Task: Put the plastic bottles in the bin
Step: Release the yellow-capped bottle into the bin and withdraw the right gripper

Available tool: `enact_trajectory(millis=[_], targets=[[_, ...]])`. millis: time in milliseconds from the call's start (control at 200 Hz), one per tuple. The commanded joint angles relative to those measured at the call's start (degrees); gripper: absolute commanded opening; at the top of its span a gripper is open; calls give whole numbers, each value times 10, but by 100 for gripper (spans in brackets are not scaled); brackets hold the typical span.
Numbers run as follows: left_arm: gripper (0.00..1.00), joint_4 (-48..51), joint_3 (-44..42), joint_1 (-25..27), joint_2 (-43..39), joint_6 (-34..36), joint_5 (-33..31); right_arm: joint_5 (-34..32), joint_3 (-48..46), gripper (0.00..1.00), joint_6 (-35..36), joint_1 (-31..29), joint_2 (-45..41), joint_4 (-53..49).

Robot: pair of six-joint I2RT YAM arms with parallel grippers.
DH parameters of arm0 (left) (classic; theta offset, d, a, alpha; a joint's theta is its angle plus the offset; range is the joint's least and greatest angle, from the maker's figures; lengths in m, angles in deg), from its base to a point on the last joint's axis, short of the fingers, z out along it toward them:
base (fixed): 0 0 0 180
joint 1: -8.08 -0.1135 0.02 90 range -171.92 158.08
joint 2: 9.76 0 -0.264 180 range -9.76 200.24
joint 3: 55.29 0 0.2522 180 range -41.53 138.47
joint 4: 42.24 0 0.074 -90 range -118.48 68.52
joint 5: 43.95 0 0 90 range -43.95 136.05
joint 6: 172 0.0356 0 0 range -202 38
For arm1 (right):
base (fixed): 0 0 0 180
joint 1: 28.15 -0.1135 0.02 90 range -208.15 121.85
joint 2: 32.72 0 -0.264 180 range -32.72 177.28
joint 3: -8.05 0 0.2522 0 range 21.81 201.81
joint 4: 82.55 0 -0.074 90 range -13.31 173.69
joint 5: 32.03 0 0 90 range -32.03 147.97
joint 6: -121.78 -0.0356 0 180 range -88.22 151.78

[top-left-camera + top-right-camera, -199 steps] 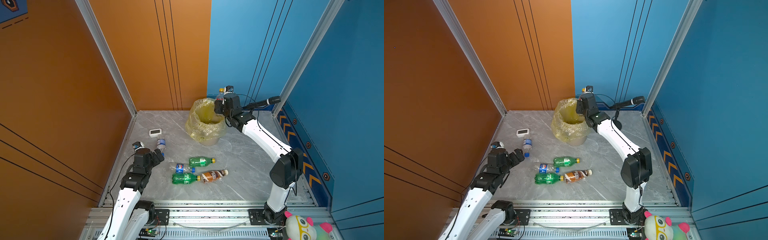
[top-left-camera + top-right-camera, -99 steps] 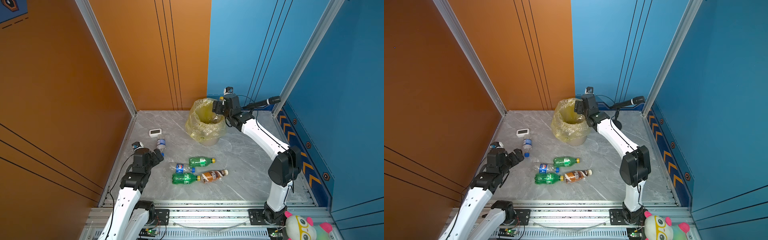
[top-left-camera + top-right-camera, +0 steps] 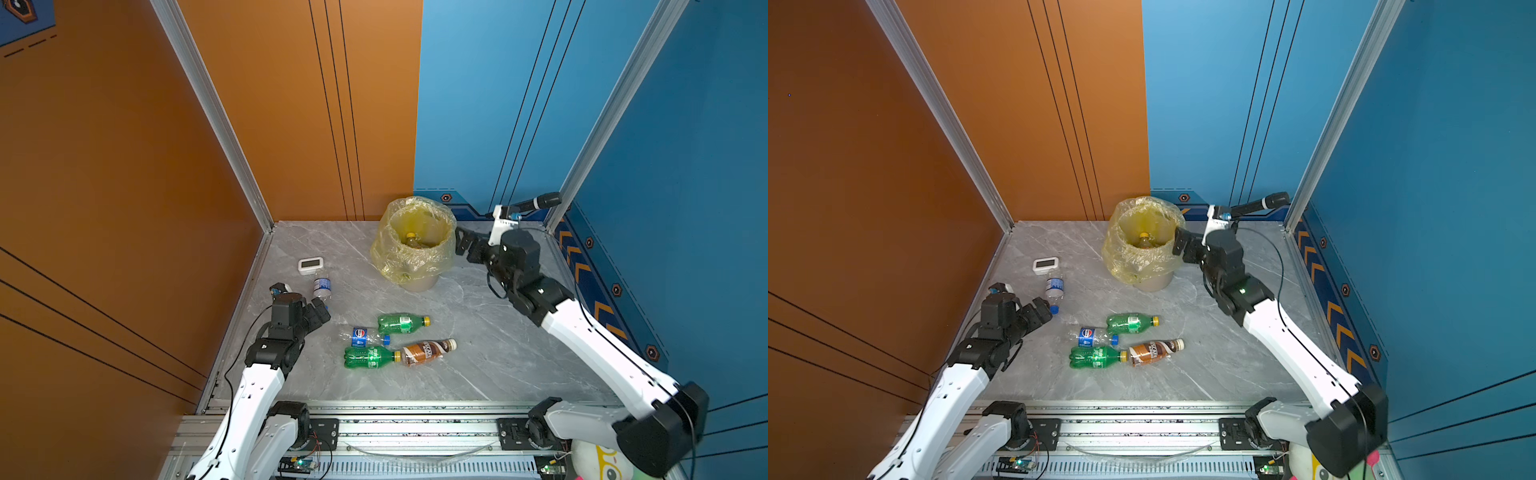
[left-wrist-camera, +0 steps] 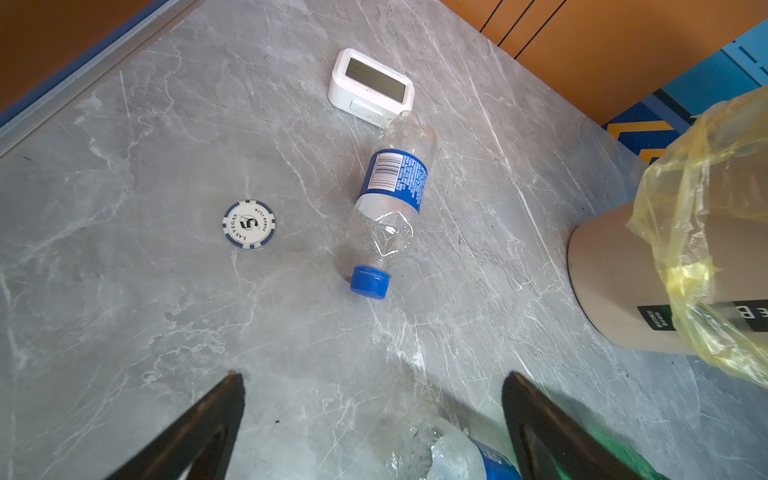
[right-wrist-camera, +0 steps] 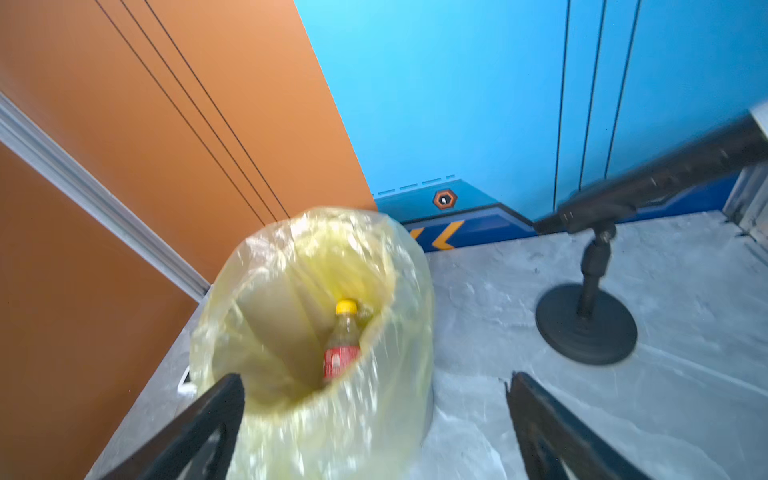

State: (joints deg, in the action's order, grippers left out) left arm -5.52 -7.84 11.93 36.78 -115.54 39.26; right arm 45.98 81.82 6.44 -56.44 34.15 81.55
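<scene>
- The bin (image 3: 419, 283), a round beige bucket lined with crinkled translucent yellow film, stands at 12 o'clock on the grey marbled table (image 3: 478, 365). A clear red-label bottle (image 5: 343, 347) with a yellow cap stands inside it.
- The right gripper (image 3: 464, 246), jaws spread wide and empty, hangs just beside the rim at the bin's 3 o'clock.
- The left gripper (image 4: 374, 374), jaws spread and empty, sits at the table's 9 o'clock.
- The dented clear water bottle (image 4: 390, 199) lies at the left gripper's 12 o'clock, its base against a white rectangular timer (image 4: 371, 85).
- A green bottle (image 3: 401, 324), a second green bottle (image 3: 368, 357), the Pepsi bottle (image 3: 363, 336) and the brown coffee bottle (image 3: 428, 351) lie clustered at the bin's 6 o'clock.
- A round poker chip (image 4: 249, 224) lies near the water bottle.
- A black microphone stand (image 5: 586, 328) sits at the table's 1 o'clock.
</scene>
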Motion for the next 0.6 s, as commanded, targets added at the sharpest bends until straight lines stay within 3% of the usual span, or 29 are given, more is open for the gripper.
enact_trajectory(millis=[0, 115, 396, 596], targets=[[98, -14, -7, -4, 10, 0, 18, 4, -124, 100, -53, -3, -48, 28], [98, -10, 2, -5, 32, 3, 23, 5, -187, 100, -72, 2, -93, 19], [98, -18, 40, -5, 100, 26, 22, 11, -190, 100, -60, 6, -98, 1], [100, -27, 106, -12, 203, 65, 8, 24, -181, 100, -63, 9, -89, -2]])
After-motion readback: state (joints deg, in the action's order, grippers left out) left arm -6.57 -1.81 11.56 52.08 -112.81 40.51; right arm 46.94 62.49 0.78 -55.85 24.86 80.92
